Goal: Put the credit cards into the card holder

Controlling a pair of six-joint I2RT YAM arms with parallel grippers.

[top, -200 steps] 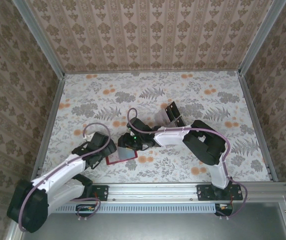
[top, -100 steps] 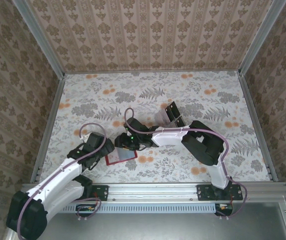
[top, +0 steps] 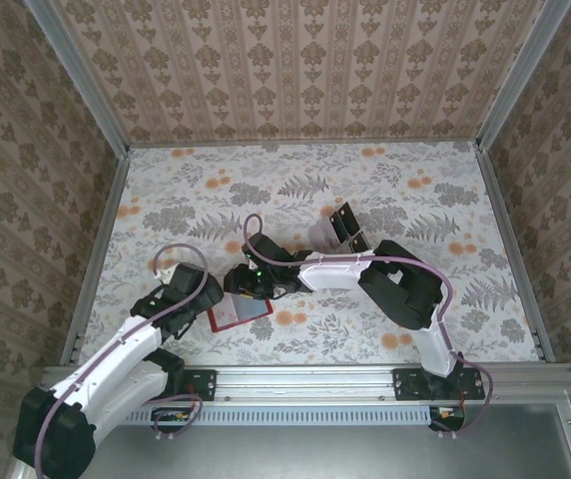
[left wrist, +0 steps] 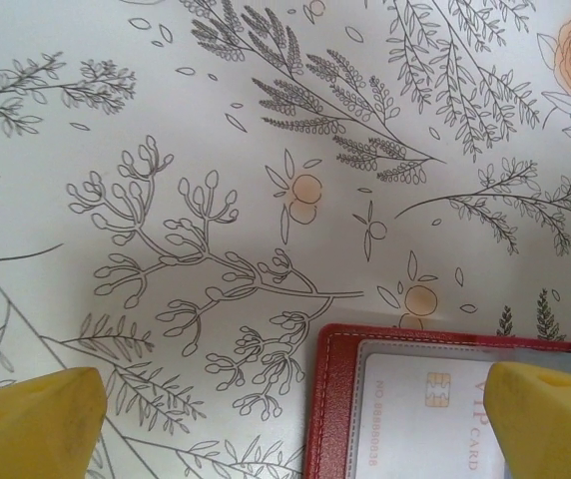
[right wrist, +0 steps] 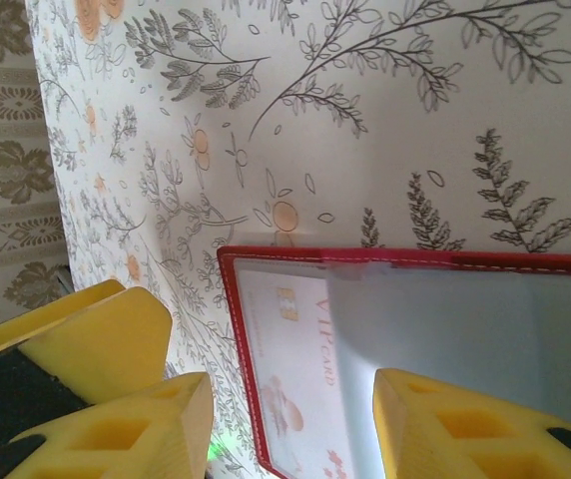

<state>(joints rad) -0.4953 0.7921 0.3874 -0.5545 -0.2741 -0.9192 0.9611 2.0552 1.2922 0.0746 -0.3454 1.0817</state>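
The red card holder [top: 236, 313] lies open on the flowered table, near the front and left of centre. A pale card marked VIP [left wrist: 435, 409] sits behind its clear pocket [right wrist: 295, 379]; a grey glossy sheet [right wrist: 465, 319] covers the part beside it. My left gripper [top: 202, 302] is at the holder's left edge, wide open [left wrist: 295, 424], one finger over the holder's corner. My right gripper [top: 244, 287] hangs just above the holder, jaws apart [right wrist: 290, 409], nothing between them. Black credit cards [top: 343, 217] stand in a clear tray [top: 323, 232] farther back.
Patterned walls with metal corner posts close in the table on three sides. A metal rail [top: 305, 381] runs along the front edge under both arm bases. The right arm's elbow [top: 405, 289] lies low across the table to the right of the holder.
The left gripper has barely moved and is still at the holder's left edge. The right gripper has shifted a little left over the holder. Both keep the same opening.
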